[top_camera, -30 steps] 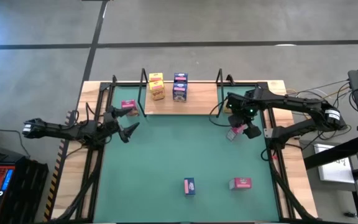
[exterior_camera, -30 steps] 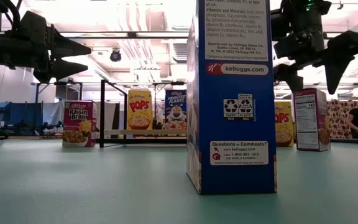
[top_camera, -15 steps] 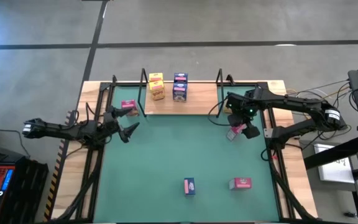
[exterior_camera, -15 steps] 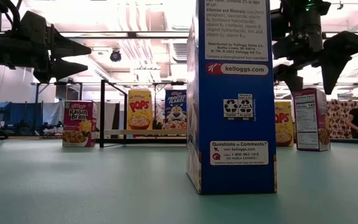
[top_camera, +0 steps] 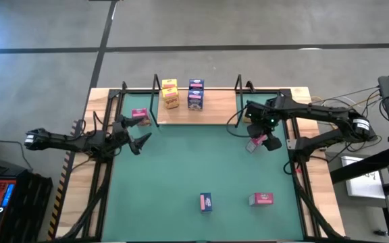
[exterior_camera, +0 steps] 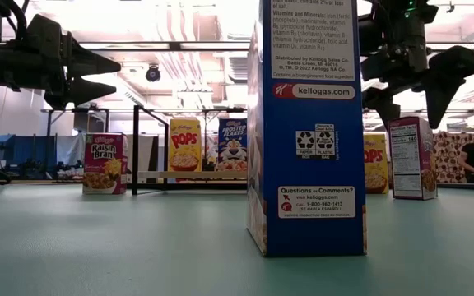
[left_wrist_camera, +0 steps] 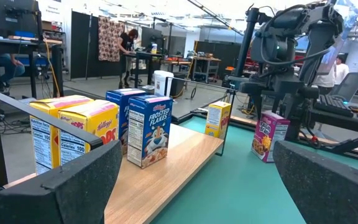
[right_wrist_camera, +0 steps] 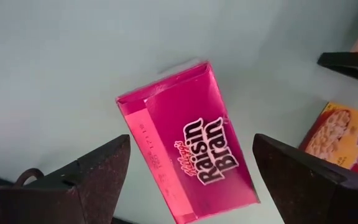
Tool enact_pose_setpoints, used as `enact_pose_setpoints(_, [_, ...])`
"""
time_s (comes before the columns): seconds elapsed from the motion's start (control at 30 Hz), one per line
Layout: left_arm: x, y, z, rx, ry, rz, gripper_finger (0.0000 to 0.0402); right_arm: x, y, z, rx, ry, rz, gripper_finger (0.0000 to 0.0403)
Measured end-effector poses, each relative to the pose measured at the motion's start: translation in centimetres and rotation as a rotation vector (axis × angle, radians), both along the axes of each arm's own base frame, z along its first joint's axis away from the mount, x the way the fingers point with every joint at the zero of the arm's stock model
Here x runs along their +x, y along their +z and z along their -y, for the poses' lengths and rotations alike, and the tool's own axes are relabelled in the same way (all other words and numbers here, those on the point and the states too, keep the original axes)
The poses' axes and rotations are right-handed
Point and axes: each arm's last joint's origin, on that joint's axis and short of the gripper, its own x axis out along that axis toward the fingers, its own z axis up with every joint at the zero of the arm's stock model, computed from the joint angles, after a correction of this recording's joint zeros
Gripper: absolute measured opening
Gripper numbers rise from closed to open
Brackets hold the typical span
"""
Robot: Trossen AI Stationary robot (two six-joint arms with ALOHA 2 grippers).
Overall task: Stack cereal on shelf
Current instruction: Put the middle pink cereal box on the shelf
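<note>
Right gripper (top_camera: 261, 140) hangs wide open over a pink box (right_wrist_camera: 188, 157) (Raisin Bran) on the green mat (top_camera: 181, 175).

The shelf (left_wrist_camera: 179, 158) is a board of light wood, smooth with a fine visible grain, its uprights (top_camera: 155, 91) thin black metal wire; the tabletop (top_camera: 316, 179) shows the same pale wood at its edges, under a matt green mat (exterior_camera: 138, 247) of fine even texture; the Raisin Bran box (right_wrist_camera: 191, 152) is glossy printed cardboard, magenta, catching a soft sheen; the Frosted Flakes box (left_wrist_camera: 149, 129) is likewise printed card; the left hand's fingers (left_wrist_camera: 73, 186) carry dark, grainy, rough-looking pads; the right hand's fingers (right_wrist_camera: 86, 177) look the same.
</note>
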Motion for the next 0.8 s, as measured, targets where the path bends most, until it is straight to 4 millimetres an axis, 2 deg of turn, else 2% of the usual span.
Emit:
enact_pose_setpoints(0.2, [0.0, 0.0, 0.0, 0.0, 0.0, 0.0, 0.04, -0.05, -0.79, -0.02, -0.001, 0.0, 0.0, 0.0326])
enact_pose_setpoints(0.47, [0.0, 0.0, 0.0, 0.0, -0.001, 0.0, 0.04, 0.03, -0.88, 0.02, -0.006, 0.0, 0.009, 0.0323])
enact_pose_setpoints(0.57, [0.0, 0.0, 0.0, 0.0, -0.001, 0.0, 0.04, 0.03, -0.89, 0.02, -0.006, -0.001, 0.009, 0.0297])
enact_pose_setpoints(0.8, [0.0, 0.0, 0.0, 0.0, -0.001, 0.0, 0.04, 0.07, -0.89, 0.03, -0.006, 0.0, 0.014, 0.0207])
